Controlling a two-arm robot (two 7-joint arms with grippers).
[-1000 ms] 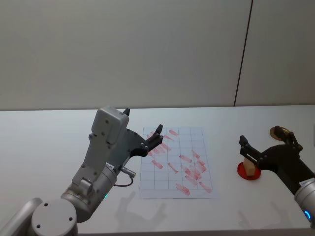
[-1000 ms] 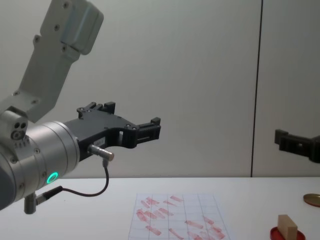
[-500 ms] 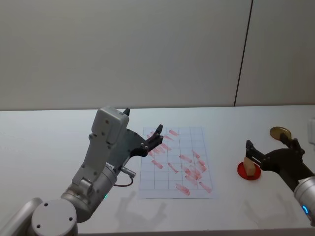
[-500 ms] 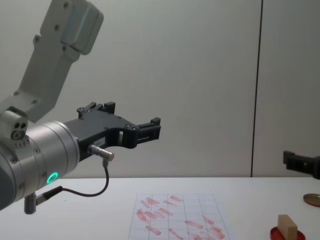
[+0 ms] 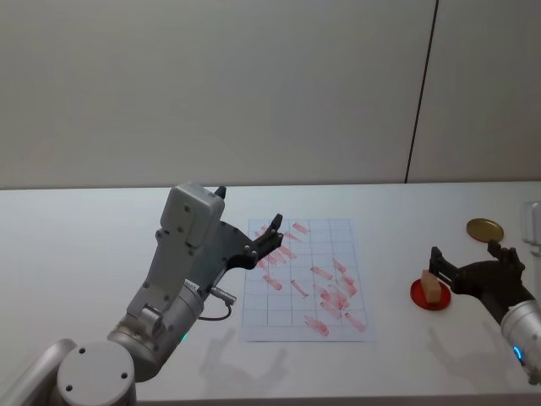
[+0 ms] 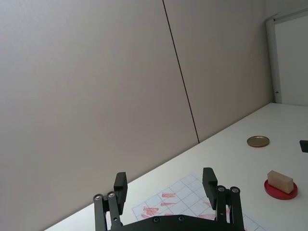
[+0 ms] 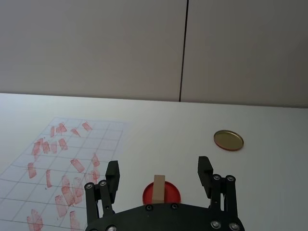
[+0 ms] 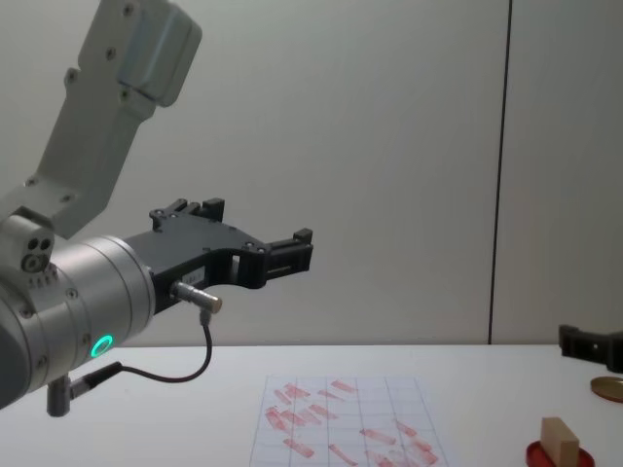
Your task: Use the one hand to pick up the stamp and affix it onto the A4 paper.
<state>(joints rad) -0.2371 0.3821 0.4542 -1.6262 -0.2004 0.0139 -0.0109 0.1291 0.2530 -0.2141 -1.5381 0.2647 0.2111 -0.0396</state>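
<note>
Stamp (image 7: 159,186) between right gripper's (image 7: 159,166) spread fingers (image 7: 112,170), wrist view; left gripper (image 6: 164,179) aloft

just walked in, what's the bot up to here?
The right gripper is open and hovers just above the stamp, which stands on a red disc to the right of the A4 paper. The stamp is not gripped yet. The paper already carries many red stamp marks. The left gripper is open and held in the air near the paper's left side, holding nothing. A brass disc lies farther back on the table.
</note>
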